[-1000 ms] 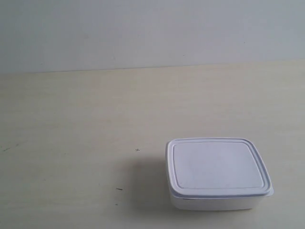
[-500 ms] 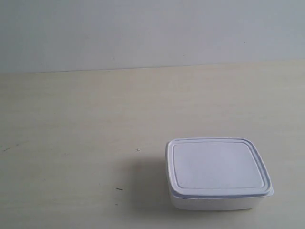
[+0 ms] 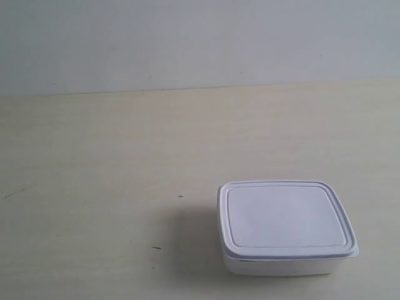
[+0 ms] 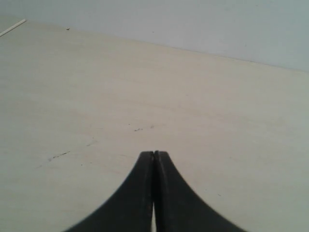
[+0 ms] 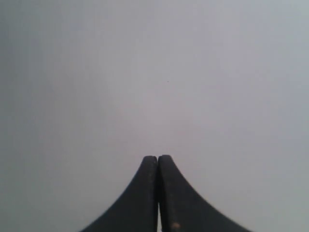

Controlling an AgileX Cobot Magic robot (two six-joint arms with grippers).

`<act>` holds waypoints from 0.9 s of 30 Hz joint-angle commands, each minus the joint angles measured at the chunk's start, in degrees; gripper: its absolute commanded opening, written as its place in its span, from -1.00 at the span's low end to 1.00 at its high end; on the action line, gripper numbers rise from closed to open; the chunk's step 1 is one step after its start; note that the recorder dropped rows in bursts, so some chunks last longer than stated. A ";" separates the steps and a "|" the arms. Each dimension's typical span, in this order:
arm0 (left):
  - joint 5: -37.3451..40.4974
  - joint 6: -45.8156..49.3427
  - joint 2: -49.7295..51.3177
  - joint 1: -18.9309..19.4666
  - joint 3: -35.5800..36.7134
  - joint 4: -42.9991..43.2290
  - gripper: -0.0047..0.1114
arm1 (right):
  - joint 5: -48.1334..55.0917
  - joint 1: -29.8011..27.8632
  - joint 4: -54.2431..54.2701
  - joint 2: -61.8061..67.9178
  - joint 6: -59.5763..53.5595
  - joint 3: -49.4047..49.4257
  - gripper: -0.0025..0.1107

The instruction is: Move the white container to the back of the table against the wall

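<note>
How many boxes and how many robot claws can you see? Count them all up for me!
Boxes: 1, the white box on the table.
Claws: 2, the left gripper and the right gripper, both shut.
Total: 3.

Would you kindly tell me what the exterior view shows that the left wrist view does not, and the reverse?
Only the exterior view shows the white container, which sits closed on the table, well short of the wall. Only the left wrist view shows the left end effector, which is shut with nothing in it and pointed across bare tabletop. Both views show the pale wood-grain table with its small dark specks and the plain wall behind it.
</note>
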 commanded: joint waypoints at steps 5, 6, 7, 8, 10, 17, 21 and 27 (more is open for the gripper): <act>-0.49 0.18 -0.37 0.14 0.01 -0.06 -0.92 | 31.63 4.56 -27.72 16.45 12.38 -30.75 -0.96; -0.49 0.18 -0.37 0.14 0.01 -0.06 -0.92 | 34.54 5.44 -29.27 17.63 12.38 -31.73 -0.96; -0.49 0.18 -0.37 0.14 0.01 -0.06 -0.92 | 37.27 6.46 -30.76 18.75 12.38 -32.14 -0.96; -0.49 0.18 -0.37 0.14 0.01 -0.06 -0.92 | 39.45 7.28 -31.10 19.64 12.50 -32.14 -0.96; -0.49 0.18 -0.37 0.14 0.01 -0.06 -0.92 | 45.32 9.20 -30.60 22.59 12.49 -32.14 -0.96; -0.49 0.18 -0.37 0.14 0.01 -0.06 -0.92 | 50.90 15.21 -26.74 31.39 13.03 -30.20 -0.96; -0.49 0.18 -0.37 0.14 0.01 -0.06 -0.92 | 48.93 18.82 -25.10 33.30 14.04 -28.65 -0.96; -0.49 0.18 -0.37 0.14 0.01 -0.06 -0.92 | 49.17 25.99 -26.66 33.45 14.04 -23.38 -0.96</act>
